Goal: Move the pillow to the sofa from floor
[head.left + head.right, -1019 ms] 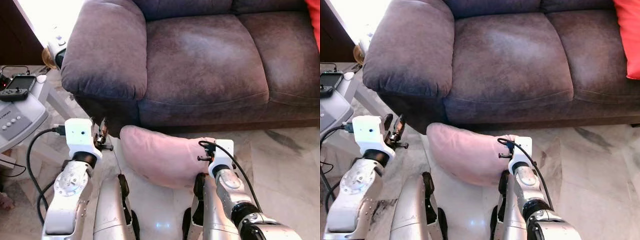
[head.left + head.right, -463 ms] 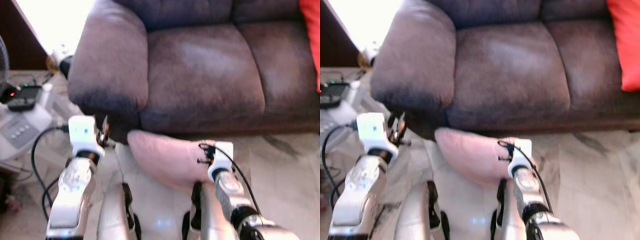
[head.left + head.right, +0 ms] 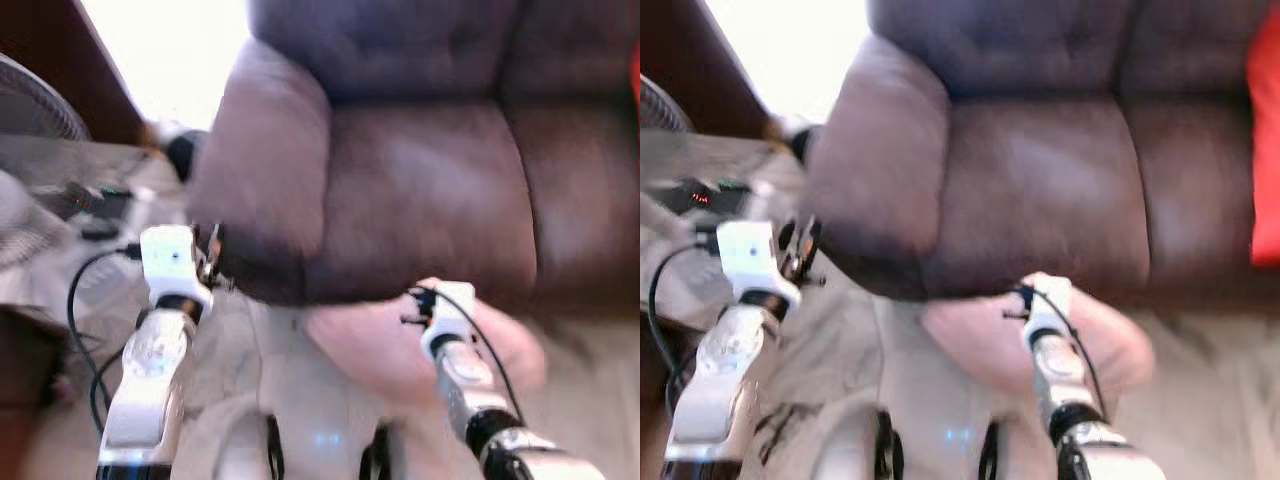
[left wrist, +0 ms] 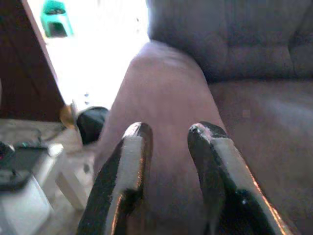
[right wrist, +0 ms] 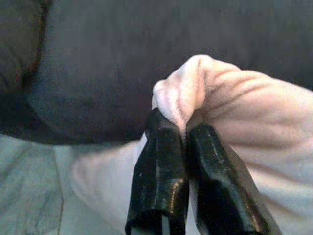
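Note:
The pink pillow [image 3: 375, 345] hangs in front of the dark purple sofa [image 3: 430, 180], its top edge level with the seat front. My right gripper [image 5: 185, 125] is shut on a bunched fold of the pillow [image 5: 239, 112], and its white wrist [image 3: 445, 305] shows over the pillow's top. My left gripper [image 4: 168, 131] is open with nothing between its fingers, held beside the sofa's armrest [image 3: 275, 170]. The eye views are blurred.
A red cushion [image 3: 1265, 150] lies at the sofa's right end. A fan [image 3: 35, 100] and a low table with devices [image 3: 95, 195] stand at the left. Pale marble floor [image 3: 590, 360] stretches in front of the sofa.
The camera has risen and swung, blurring the picture. The pillow, held in my right gripper, now sits higher against the sofa's front. The left gripper stays beside the armrest.

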### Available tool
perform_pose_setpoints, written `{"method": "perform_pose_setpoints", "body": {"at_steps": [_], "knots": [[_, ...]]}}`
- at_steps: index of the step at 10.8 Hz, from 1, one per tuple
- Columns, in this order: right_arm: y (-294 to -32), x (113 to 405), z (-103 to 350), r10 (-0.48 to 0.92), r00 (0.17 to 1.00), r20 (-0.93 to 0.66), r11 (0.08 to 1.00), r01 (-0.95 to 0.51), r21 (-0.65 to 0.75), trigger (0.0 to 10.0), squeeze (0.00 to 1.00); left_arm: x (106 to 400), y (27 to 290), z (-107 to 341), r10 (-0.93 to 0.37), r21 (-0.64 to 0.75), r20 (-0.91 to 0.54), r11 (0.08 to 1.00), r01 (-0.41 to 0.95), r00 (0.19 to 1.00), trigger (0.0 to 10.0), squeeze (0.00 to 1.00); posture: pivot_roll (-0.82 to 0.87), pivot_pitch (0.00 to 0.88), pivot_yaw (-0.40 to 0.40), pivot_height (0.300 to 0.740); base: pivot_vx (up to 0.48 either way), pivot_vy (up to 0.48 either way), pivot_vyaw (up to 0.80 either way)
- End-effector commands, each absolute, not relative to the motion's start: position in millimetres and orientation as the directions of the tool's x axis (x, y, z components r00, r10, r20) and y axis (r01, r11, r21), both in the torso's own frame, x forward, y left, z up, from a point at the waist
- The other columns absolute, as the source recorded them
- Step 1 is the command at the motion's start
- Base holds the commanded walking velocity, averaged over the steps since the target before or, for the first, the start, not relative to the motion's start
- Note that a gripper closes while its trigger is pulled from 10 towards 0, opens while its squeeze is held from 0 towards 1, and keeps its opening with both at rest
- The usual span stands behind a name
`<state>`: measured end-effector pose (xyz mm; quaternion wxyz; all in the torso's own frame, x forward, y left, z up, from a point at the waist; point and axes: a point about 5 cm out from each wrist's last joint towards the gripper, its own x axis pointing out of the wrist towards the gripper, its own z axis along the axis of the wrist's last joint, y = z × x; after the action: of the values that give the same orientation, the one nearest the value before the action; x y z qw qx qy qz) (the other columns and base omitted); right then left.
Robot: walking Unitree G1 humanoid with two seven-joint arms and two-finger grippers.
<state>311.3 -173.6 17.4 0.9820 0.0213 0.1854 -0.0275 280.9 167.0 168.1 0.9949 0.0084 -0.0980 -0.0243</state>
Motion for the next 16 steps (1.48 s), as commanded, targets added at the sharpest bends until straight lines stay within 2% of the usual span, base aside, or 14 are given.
{"method": "perform_pose_setpoints", "body": {"at_steps": [1, 6, 8, 11, 13, 16], "knots": [[-170, 320, 29, -0.036, 0.951, -0.306, 0.998, 0.050, 0.040, 10.0, 0.00, 281, 170, 160, -0.031, 0.034, 0.168, 0.999, 0.026, 0.985, 10.0, 0.00, 0.13, 0.095, -0.016, 0.740, 0.000, 0.000, 0.00], [-174, 328, 40, -0.048, 0.959, -0.281, 0.998, 0.059, 0.032, 10.0, 0.00, 292, 167, 165, -0.030, 0.020, 0.199, 0.999, 0.027, 0.980, 10.0, 0.00, 0.13, 0.066, -0.020, 0.740, 0.000, 0.000, 0.00], [-176, 338, 54, -0.055, 0.973, -0.224, 0.997, 0.064, 0.032, 10.0, 0.00, 296, 164, 166, -0.042, 0.018, 0.207, 0.999, 0.040, 0.977, 10.0, 0.00, 0.12, 0.062, -0.013, 0.740, 0.000, 0.000, 0.00], [-179, 360, 99, -0.063, 0.997, -0.053, 0.997, 0.066, 0.042, 10.0, 0.00, 300, 161, 166, -0.065, 0.019, 0.208, 0.998, 0.062, 0.976, 10.0, 0.00, 0.11, 0.055, -0.001, 0.740, 0.000, 0.000, 0.00], [-172, 376, 148, -0.045, 0.992, 0.115, 0.997, 0.037, 0.070, 10.0, 0.00, 305, 154, 164, -0.111, 0.020, 0.192, 0.994, 0.109, 0.975, 10.0, 0.00, 0.11, 0.054, 0.004, 0.740, 0.000, 0.000, 0.00], [-178, 377, 176, -0.082, 0.973, 0.216, 0.994, 0.065, 0.084, 10.0, 0.00, 308, 147, 164, -0.129, 0.016, 0.190, 0.992, 0.129, 0.973, 10.0, 0.00, 0.11, 0.049, 0.008, 0.740, 0.000, 0.000, 0.00]]}}
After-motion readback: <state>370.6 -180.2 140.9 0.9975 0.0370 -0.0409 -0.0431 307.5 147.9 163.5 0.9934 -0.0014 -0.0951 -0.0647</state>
